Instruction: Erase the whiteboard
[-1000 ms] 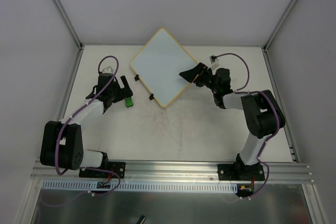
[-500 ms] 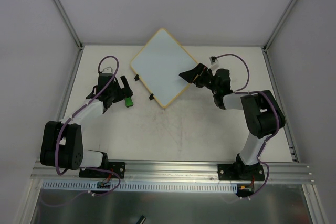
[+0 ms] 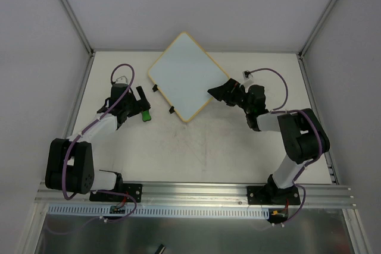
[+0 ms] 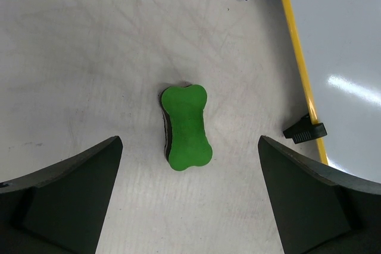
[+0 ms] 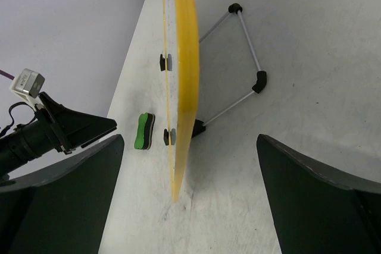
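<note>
The whiteboard [image 3: 184, 78] is a white square with a yellow rim, turned like a diamond at the back middle of the table. Two black clips [image 4: 304, 130] sit on its left edge. A green bone-shaped eraser [image 4: 186, 127] lies on the table left of the board. My left gripper [image 3: 140, 104] is open and hovers over the eraser, which lies between and just ahead of its fingertips, untouched. My right gripper [image 3: 218, 91] is open and empty at the board's right edge. In the right wrist view the board's rim [image 5: 184, 57] shows edge-on between the jaws.
A thin wire stand [image 5: 250, 57] with black joints shows behind the board in the right wrist view. The eraser [image 5: 143, 131] and my left gripper's fingers [image 5: 77, 126] also show there. Grey walls close in the table at the back and sides.
My right gripper has moved a little right and toward the near side along the board's right edge. The left arm, the eraser and the board have not moved.
</note>
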